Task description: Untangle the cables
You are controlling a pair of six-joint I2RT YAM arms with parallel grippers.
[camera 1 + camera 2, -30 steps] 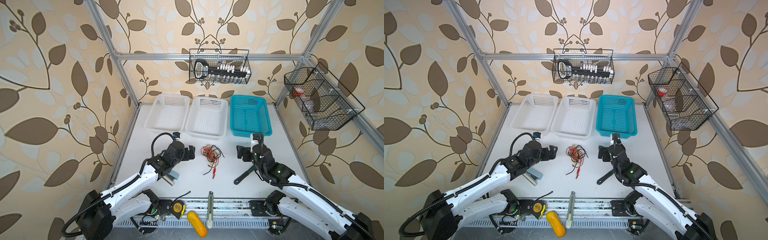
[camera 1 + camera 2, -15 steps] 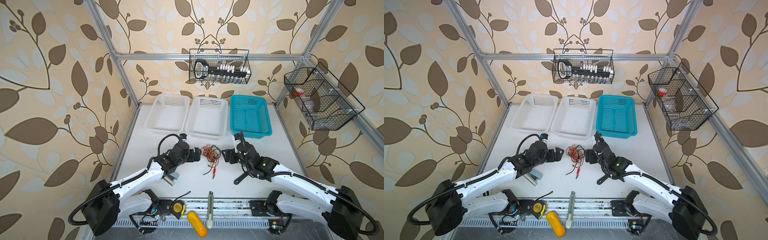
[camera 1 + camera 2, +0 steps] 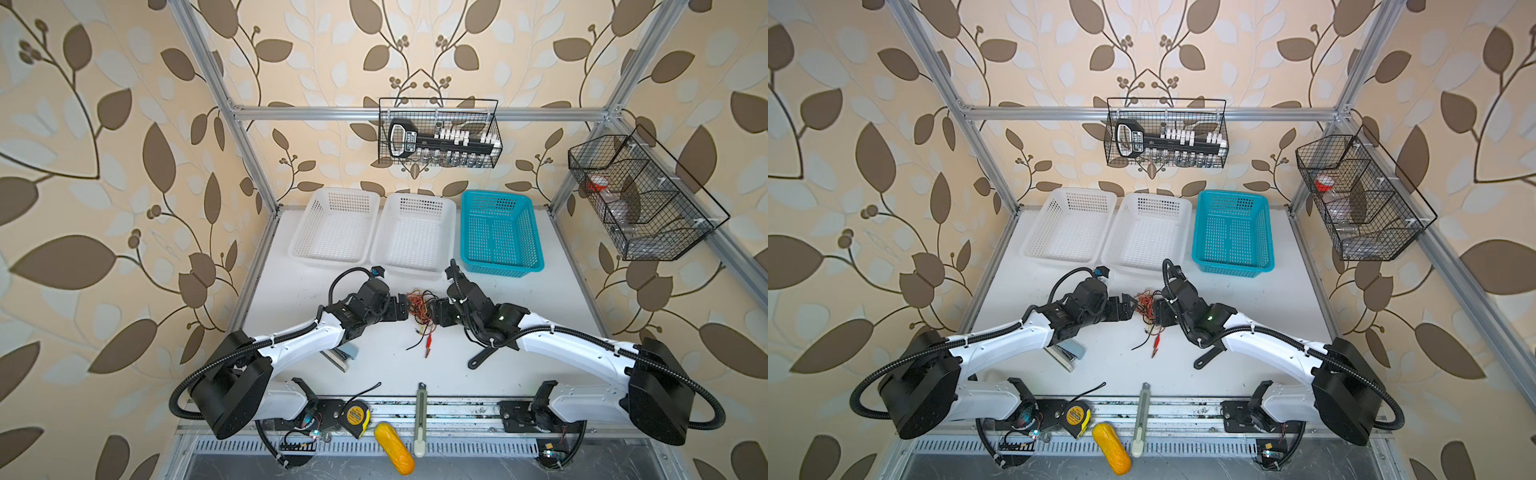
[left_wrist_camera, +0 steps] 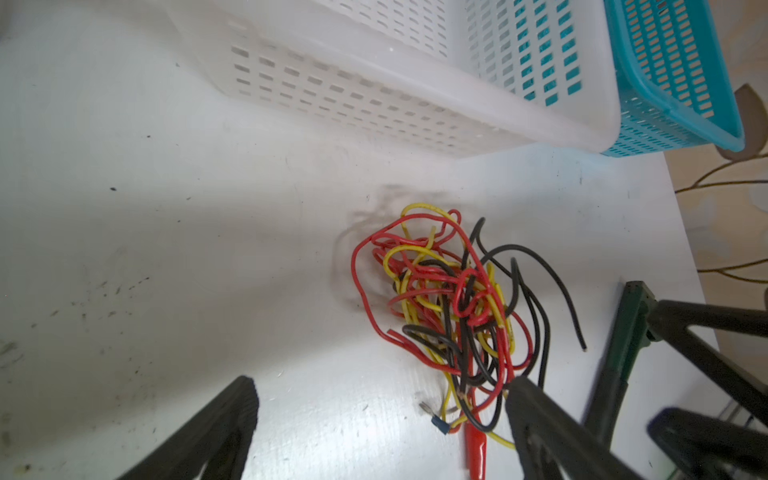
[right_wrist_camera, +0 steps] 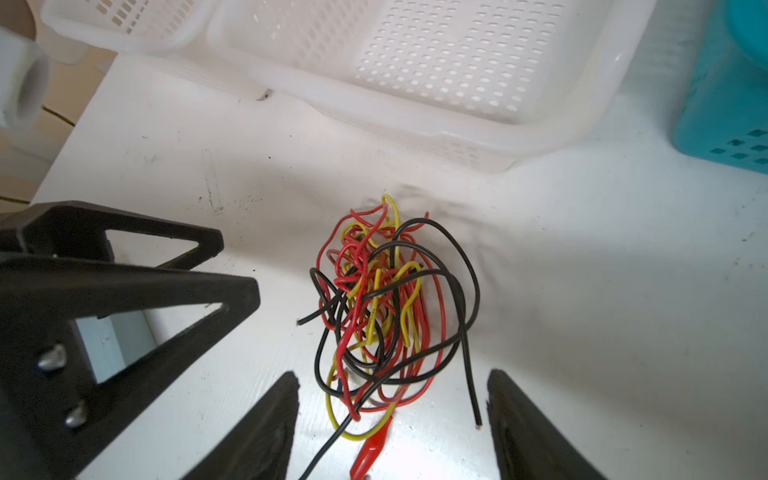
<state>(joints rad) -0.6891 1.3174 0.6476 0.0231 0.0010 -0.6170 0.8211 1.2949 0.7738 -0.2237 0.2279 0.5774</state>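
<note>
Your tangled cables (image 3: 419, 306) lay mid-frame in both top views, flanked by 2 claws. The right gripper (image 5: 395, 380) was nearer (jaws partly spread, straddling their near end). The left gripper (image 4: 382, 386) gaped wide, with the cables off to 1 side of its gap.

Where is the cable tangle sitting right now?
In both top views the cables lie mid-table between the left gripper and the right gripper, just in front of the middle white basket.
</note>
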